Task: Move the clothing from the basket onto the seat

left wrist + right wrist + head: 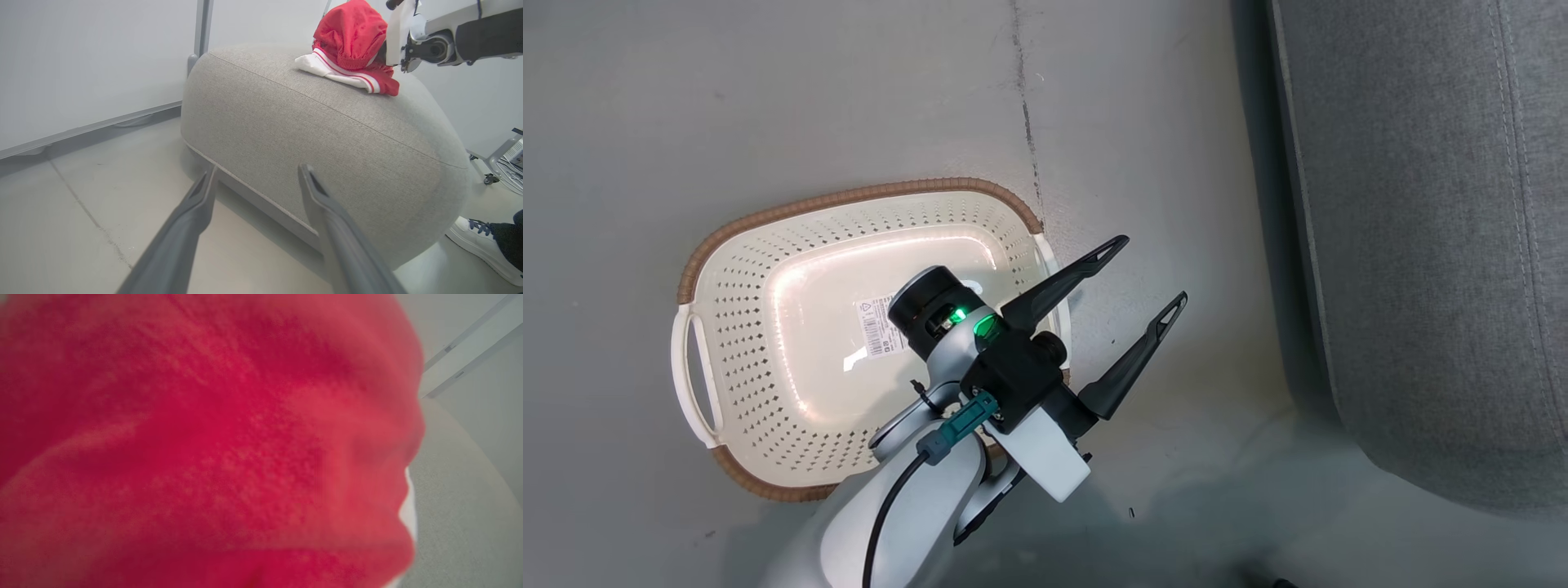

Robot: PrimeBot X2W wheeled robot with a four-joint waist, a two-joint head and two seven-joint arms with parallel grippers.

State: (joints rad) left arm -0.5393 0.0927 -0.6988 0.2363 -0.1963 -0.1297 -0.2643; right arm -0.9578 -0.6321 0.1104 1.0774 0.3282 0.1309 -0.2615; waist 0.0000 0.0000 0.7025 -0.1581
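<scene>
Overhead, left claw (1152,269) spread wide by basket (768,245) — wrist-side, right claw (386,49) pinching red clothing (351,36) atop seat (327,134)

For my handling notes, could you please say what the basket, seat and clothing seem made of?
Basket: glossy cream plastic, punched with holes; its brown rim looks woven. Seat: matte grey woven upholstery, stitched seams. Clothing: soft red knit, probably; it bunches.

I'm seeing a grey floor (768,98) with the basket (735,343) and seat (1437,245) sitting on it, red clothing (351,36) bunched on the seat.
</scene>
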